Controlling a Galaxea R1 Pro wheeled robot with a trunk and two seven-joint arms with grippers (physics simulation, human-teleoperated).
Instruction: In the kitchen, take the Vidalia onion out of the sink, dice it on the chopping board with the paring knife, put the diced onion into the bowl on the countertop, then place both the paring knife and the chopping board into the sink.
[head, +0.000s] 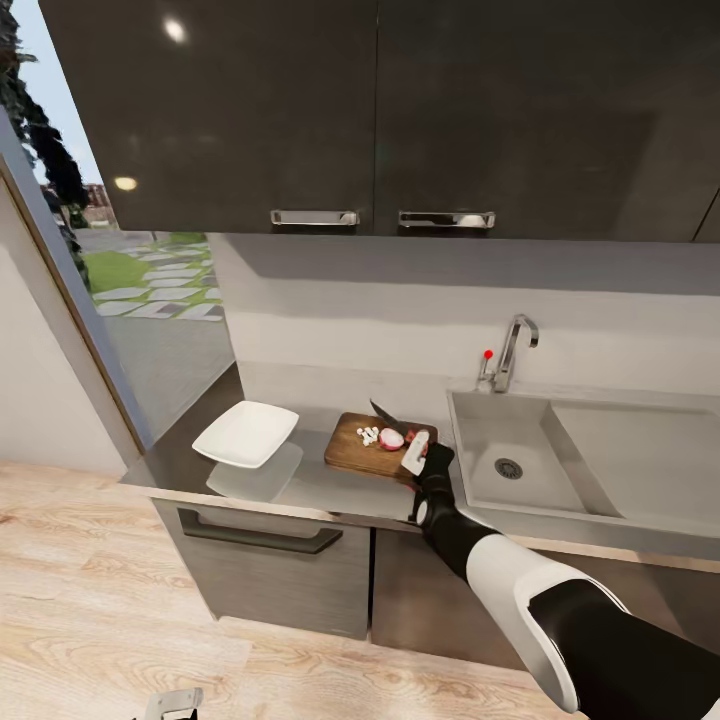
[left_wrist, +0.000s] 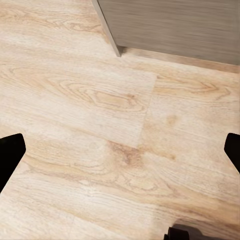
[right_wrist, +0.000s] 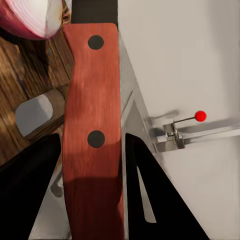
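Kitchen, dark grey desk (head: 320, 485) under dark wall cabinets (head: 380, 110), light wood floor (left_wrist: 100, 100) below.

Item: sink (head: 480, 455), at the right of the desk, chrome tap (head: 512, 350) with red-tipped lever at its far rim.

Item: chopping board (head: 355, 450), just left of the sink, carrying diced onion (head: 368, 436) as small white cubes and, beside them, an uncut onion piece (head: 391, 438) with a reddish skin.

Item: paring knife (right_wrist: 92, 125), red handle with two dark rivets, dark blade reaching over the board past the onion piece.

Item: bowl (head: 246, 433), white, square, on the desk left of the board and apart from it.

Item: my right claw (head: 415, 452), at the board's near right corner, fingers (right_wrist: 150, 200) closed around the knife handle.

Item: my left claw (left_wrist: 120, 150), hanging low over the floor, fingers spread wide, holding nothing.
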